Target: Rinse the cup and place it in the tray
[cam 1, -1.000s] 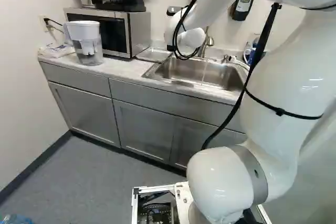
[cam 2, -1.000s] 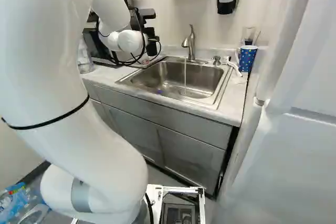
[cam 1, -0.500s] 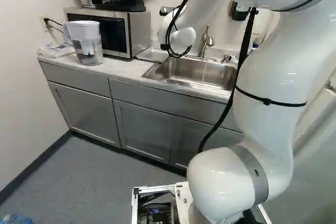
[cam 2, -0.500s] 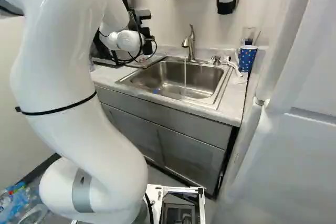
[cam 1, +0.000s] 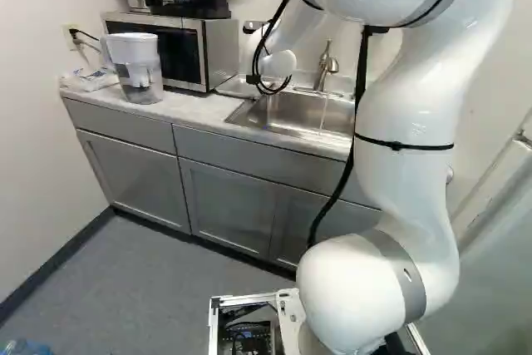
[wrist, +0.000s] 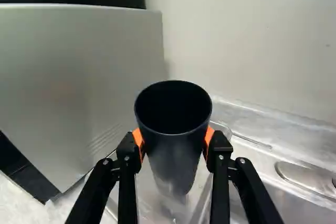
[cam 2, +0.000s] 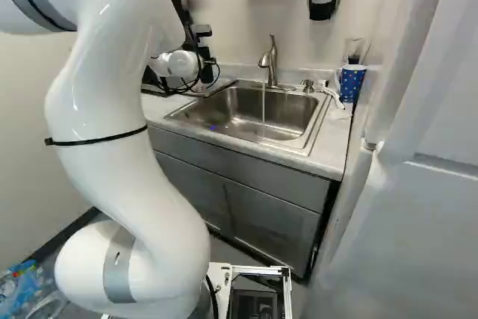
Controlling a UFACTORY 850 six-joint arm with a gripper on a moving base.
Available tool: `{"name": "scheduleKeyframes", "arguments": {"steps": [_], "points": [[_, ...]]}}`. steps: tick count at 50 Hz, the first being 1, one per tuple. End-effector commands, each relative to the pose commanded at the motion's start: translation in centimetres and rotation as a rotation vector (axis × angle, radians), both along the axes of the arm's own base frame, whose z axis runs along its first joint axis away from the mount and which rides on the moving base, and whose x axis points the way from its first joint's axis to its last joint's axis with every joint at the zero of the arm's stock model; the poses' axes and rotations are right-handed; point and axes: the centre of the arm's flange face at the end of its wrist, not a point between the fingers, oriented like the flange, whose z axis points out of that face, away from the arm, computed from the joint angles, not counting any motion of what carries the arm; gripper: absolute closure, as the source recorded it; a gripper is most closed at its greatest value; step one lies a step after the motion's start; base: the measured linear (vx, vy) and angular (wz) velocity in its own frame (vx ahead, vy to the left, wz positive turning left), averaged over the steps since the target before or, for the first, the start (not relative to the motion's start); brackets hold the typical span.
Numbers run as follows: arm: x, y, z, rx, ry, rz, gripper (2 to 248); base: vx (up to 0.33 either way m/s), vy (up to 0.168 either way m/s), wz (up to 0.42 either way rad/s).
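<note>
Before the sink [cam 2: 299, 144], our white arm [cam 1: 407, 135] rose and bent over toward its microwave side. Around the sink ran the counter [cam 1: 189, 107], and beside it we had the microwave [cam 1: 220, 49], with a water pitcher [cam 1: 138, 68] farther from the sink. Just beside the sink, on that same side, lay the tray [cam 1: 236, 86]. At the sink's back stood the faucet [cam 2: 272, 65], its water [cam 2: 263, 113] falling into the basin. Near the sink's tray side, our gripper [cam 2: 206, 74] held the dark cup [wrist: 176, 148] between its orange pads [wrist: 138, 140]; we couldn't tell whether the cup touched the tray.
</note>
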Motion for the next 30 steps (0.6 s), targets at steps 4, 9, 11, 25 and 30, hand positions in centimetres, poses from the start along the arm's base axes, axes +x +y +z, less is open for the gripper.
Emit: {"name": "scheduleKeyframes", "arguments": {"steps": [4, 9, 11, 25, 30], "points": [[0.6, 0.2, -0.4, 0.000, -0.003, 0.001, 125, 0.000, 0.000, 0.000], [1.3, 0.4, -1.0, 0.001, -0.006, 0.003, 125, 0.000, 0.000, 0.000], [1.6, 0.5, -1.2, 0.001, -0.007, 0.004, 125, 0.000, 0.000, 0.000], [3.3, 1.1, -2.8, 0.002, -0.013, 0.010, 125, 0.000, 0.000, 0.000], [3.6, 1.3, -3.4, 0.001, -0.006, 0.011, 125, 0.000, 0.000, 0.000]]}}
